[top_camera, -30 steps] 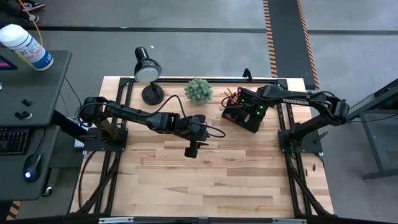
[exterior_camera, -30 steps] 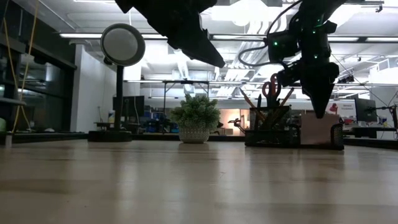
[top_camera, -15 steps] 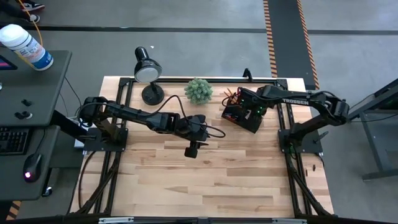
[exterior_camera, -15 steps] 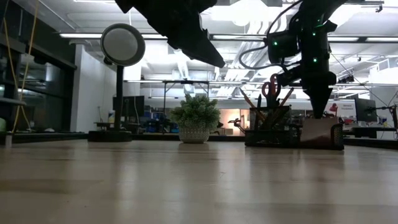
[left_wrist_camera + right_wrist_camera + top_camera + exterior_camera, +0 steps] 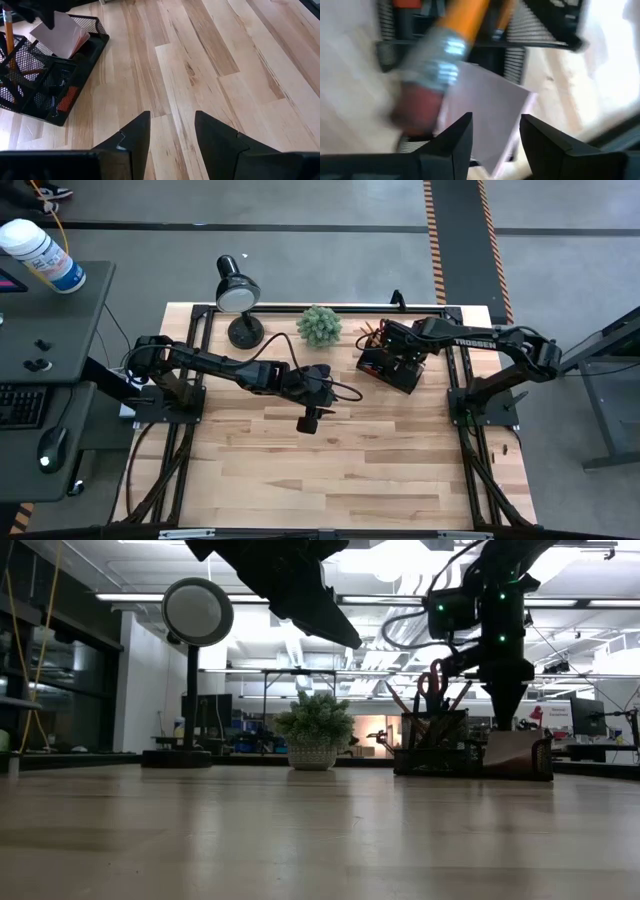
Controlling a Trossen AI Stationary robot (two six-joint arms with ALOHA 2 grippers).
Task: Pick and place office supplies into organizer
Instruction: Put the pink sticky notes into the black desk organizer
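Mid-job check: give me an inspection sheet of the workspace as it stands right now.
Surface: wooden table, its front and middle bare.
Job's things: organizer at the far right; scissors and pencils stand in it; pink pad leans tilted in one compartment; clips lie in another.
Clutter: lamp and plant along the far edge.
Grippers: right gripper open, right above the pad; left gripper open and empty over mid-table.
Cables: black cable looped along the left arm.
Surroundings: desk with bottle, keyboard and mouse at left; a person's feet at the top-left edge of the high view.
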